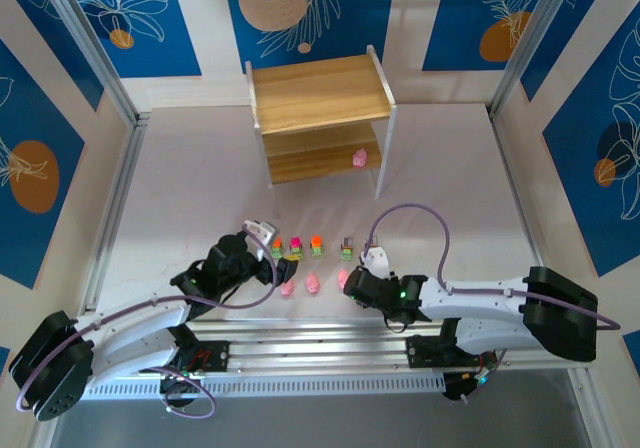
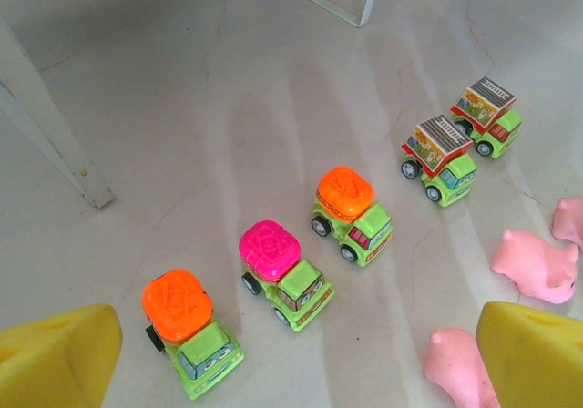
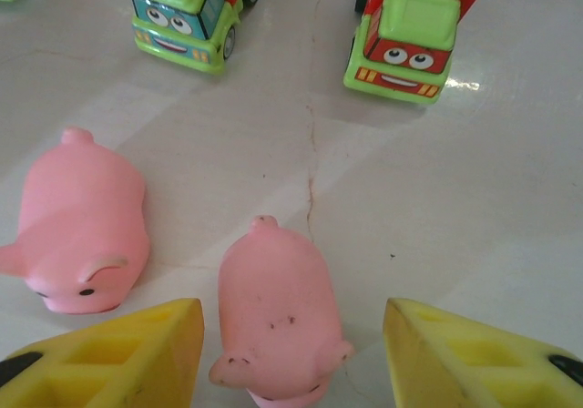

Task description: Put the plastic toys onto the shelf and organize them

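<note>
The wooden shelf (image 1: 320,93) stands at the back, with one pink toy (image 1: 361,156) on its lower tier. Green cars (image 1: 296,244) stand in a row on the table, with pink figures (image 1: 312,284) in front of them. My left gripper (image 1: 257,232) is open and holds nothing. It hovers near an orange-topped car (image 2: 187,331) and a magenta-topped car (image 2: 282,271). My right gripper (image 3: 293,353) is open around a pink pig (image 3: 282,321) that lies on the table, with a clear gap on the pig's right side. A second pig (image 3: 84,230) lies to its left.
White shelf legs (image 2: 55,135) rise behind the car row. Another orange-topped car (image 2: 351,212) and two striped-top cars (image 2: 442,158) continue the row. Two cars (image 3: 408,30) face my right gripper. Metal frame posts (image 1: 120,168) border the table.
</note>
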`<action>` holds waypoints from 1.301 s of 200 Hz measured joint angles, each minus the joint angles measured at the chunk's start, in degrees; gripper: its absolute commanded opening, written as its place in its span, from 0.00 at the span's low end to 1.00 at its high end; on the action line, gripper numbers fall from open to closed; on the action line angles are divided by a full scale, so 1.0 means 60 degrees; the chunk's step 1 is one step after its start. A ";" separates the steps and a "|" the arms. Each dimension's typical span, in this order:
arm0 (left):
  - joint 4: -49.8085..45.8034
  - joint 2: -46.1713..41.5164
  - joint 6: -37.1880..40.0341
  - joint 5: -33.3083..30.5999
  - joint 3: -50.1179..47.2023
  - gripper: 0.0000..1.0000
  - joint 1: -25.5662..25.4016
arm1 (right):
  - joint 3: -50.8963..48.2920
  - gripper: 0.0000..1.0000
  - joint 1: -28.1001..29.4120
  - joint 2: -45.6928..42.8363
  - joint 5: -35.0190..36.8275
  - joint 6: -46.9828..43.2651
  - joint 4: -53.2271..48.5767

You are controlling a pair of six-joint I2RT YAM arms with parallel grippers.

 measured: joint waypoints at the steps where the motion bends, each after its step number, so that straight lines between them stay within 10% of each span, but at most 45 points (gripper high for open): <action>1: 0.0000 0.0000 0.0000 0.0000 0.0000 1.00 0.0000 | 0.0000 0.55 0.0000 0.0007 0.0000 0.0004 0.0004; 260: 0.0004 0.0007 0.0000 0.0036 0.0004 1.00 0.0000 | 0.0007 0.40 0.0302 0.0627 0.0127 0.0200 0.0124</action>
